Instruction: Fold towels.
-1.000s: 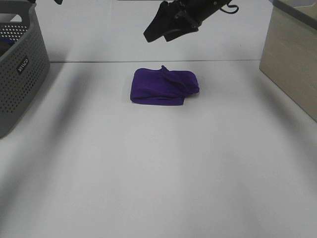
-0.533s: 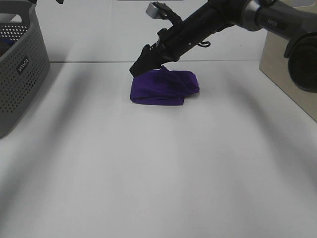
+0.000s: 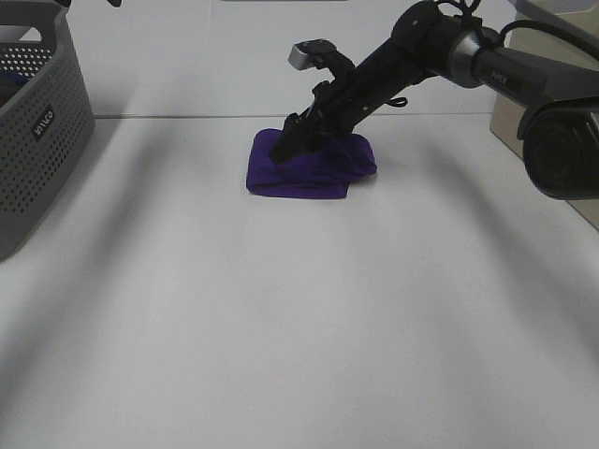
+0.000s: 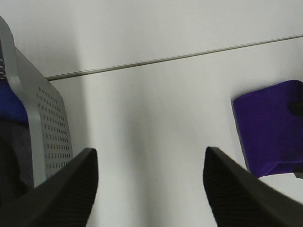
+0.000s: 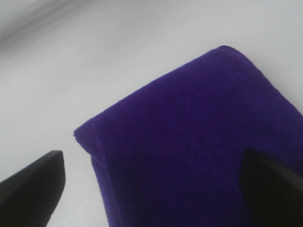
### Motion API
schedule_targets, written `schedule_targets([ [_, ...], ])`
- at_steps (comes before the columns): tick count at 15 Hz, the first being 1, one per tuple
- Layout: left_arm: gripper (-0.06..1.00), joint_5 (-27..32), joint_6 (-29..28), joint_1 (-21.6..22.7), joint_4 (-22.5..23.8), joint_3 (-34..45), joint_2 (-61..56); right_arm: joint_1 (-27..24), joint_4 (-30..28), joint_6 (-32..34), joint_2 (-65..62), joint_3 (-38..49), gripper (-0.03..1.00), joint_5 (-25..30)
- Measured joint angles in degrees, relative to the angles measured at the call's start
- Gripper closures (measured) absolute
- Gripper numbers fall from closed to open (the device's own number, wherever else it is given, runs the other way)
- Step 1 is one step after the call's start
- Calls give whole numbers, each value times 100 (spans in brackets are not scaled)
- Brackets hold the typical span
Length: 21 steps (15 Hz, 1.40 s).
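A folded deep purple towel (image 3: 314,173) lies on the white table, a little behind the middle. My right arm reaches in from the back right, and my right gripper (image 3: 289,146) is down on the towel's left top part. In the right wrist view the towel (image 5: 189,142) fills the space between the two dark fingertips (image 5: 33,182), which stand wide apart; my right gripper (image 5: 151,184) is open. My left gripper (image 4: 149,189) is open over bare table, with the towel (image 4: 270,125) off to one side.
A grey perforated basket (image 3: 37,122) stands at the left edge, with something blue inside; the left wrist view also shows this basket (image 4: 42,118). A beige box (image 3: 547,112) sits at the right edge. A seam runs across the table behind the towel.
The right arm has swung down from above the table's back onto the towel's top left, jaws still wide. The towel has kept its place.
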Motion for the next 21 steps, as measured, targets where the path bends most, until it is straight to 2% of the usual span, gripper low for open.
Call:
schedule_targets([
  [6, 36, 0, 0, 0, -11, 0, 0, -670, -103, 223, 17, 0, 1, -195],
  [10, 36, 0, 0, 0, -11, 0, 0, -934, -103, 476, 23, 0, 1, -229],
  [15, 36, 0, 40, 0, 29, 0, 0, -934, 23, 739, -418, 0, 1, 407],
  [17, 36, 0, 69, 0, 264, 0, 0, -922, -338, 1404, -968, 0, 1, 808],
  [19, 36, 0, 80, 0, 544, 0, 0, -922, -1003, 2447, -1536, 0, 1, 1008],
  [21, 36, 6, 201, 0, 756, 0, -29, -922, -2114, 3306, -2091, 0, 1, 1031],
])
